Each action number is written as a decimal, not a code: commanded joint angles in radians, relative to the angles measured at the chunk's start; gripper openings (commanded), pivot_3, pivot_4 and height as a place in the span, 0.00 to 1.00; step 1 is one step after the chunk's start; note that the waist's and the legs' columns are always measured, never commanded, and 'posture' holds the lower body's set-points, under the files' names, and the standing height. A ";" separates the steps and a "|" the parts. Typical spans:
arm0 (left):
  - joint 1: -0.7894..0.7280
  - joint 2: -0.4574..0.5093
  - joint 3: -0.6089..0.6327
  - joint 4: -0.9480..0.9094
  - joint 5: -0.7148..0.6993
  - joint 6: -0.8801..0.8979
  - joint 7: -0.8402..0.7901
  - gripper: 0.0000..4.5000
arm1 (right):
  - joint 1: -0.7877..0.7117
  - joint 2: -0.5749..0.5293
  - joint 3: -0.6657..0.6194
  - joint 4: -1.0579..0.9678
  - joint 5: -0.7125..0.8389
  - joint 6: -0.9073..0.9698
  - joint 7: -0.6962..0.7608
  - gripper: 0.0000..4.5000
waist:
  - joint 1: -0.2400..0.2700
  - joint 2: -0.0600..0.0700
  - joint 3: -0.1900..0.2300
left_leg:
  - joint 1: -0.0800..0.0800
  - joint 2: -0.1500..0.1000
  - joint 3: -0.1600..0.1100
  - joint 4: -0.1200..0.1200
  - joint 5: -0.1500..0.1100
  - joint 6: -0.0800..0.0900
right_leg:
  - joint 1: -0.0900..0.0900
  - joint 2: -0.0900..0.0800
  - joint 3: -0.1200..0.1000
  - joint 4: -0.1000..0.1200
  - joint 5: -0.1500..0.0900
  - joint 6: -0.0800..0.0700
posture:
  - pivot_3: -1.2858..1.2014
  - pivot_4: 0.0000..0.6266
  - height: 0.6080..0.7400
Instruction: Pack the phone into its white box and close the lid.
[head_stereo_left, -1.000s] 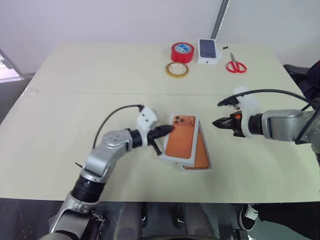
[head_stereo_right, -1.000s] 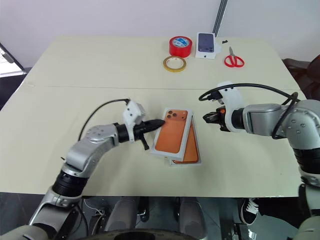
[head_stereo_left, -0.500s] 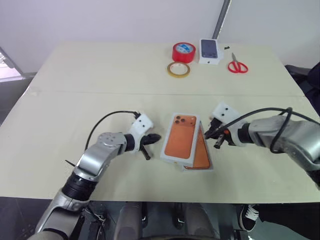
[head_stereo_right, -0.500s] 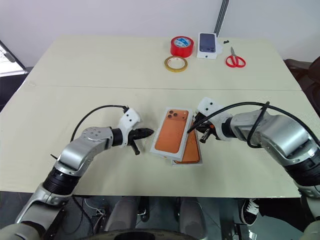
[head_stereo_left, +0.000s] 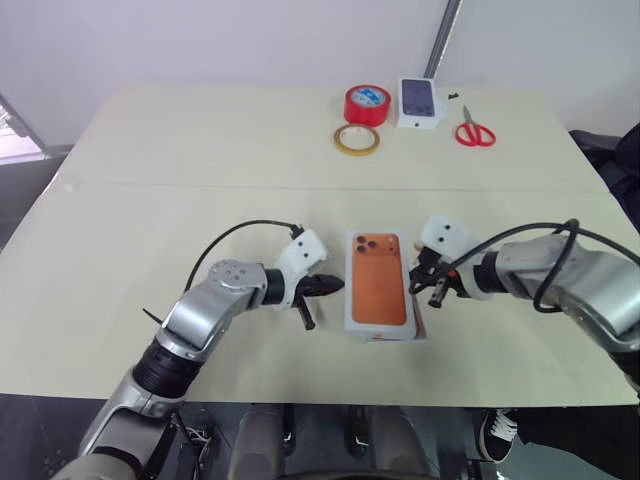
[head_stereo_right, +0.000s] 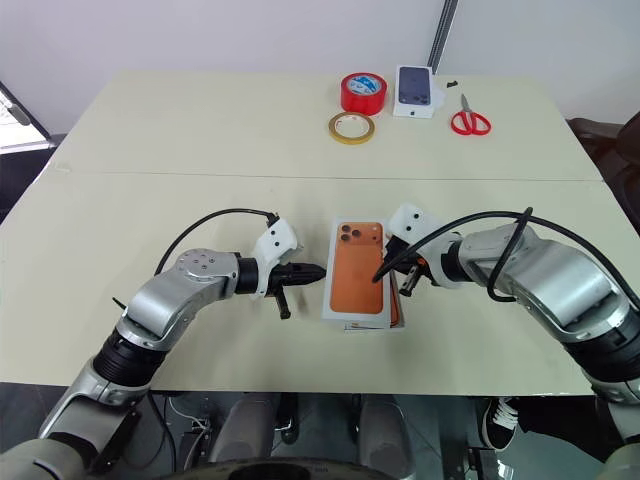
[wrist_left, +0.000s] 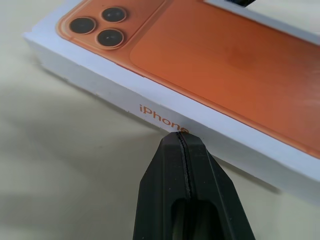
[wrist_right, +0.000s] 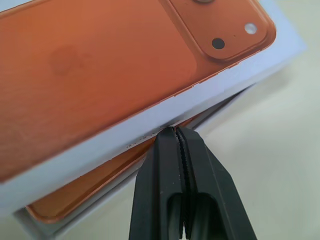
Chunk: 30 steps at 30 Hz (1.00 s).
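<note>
The lid (head_stereo_left: 378, 282), white with an orange phone printed on top, lies nearly square over the white box (head_stereo_left: 419, 328), whose edge peeks out at the lid's lower right. In the right wrist view a strip of the orange phone (wrist_right: 85, 192) shows in the box under the lid's raised side. My left gripper (head_stereo_left: 338, 285) is shut, and its tip touches the lid's left wall by the lettering (wrist_left: 160, 114). My right gripper (head_stereo_left: 412, 283) is also shut, with its tip against the lower edge of the lid's right side (wrist_right: 125, 135).
At the table's far side stand a red tape roll (head_stereo_left: 367, 104), a yellow tape ring (head_stereo_left: 355, 139), a small white box with a dark phone picture (head_stereo_left: 419, 102) and red scissors (head_stereo_left: 474, 130). The table's front edge (head_stereo_left: 320, 398) runs close below the box.
The lid was skewed across the box and has turned to line up over it. My right gripper came in from the right to its edge. My left gripper backed off, then returned to the lid's side.
</note>
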<state>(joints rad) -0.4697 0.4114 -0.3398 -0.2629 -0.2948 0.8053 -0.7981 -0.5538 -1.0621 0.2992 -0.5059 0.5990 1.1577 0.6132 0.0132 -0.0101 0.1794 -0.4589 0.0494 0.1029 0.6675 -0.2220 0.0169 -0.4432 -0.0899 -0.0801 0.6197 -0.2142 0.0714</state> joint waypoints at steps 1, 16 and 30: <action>-0.007 -0.020 -0.013 -0.079 -0.044 0.000 -0.023 0.00 | 0.011 -0.005 -0.026 -0.078 -0.001 -0.012 0.048 0.01 | 0.000 0.000 0.000 | 0.000 0.000 0.000 0.000 0.000 0.000 | 0.000 0.000 0.000 0.000 0.000 0.000 | 0.52 0.24 1.00; -0.006 -0.042 -0.039 -0.078 -0.039 0.013 -0.030 0.00 | 0.047 -0.008 -0.051 -0.042 -0.085 -0.023 0.105 0.01 | 0.000 0.000 0.000 | 0.000 -0.001 0.000 0.000 0.000 0.000 | 0.000 0.000 0.000 0.000 0.000 0.000 | 0.52 0.24 1.00; -0.021 -0.063 -0.041 -0.029 -0.019 0.000 -0.015 0.00 | 0.055 0.012 -0.056 -0.022 -0.135 -0.020 0.128 0.01 | 0.001 0.000 0.000 | 0.000 -0.001 0.000 0.001 0.000 0.000 | 0.001 0.000 0.000 0.000 0.000 0.000 | 0.52 0.24 1.00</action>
<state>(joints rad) -0.4742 0.3705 -0.3712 -0.2767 -0.2970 0.8238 -0.8083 -0.4938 -1.0674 0.2652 -0.5078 0.4575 1.1574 0.7313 0.0138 -0.0101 0.1793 -0.4586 0.0484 0.1026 0.6686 -0.2220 0.0168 -0.4423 -0.0897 -0.0801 0.6201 -0.2141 0.0715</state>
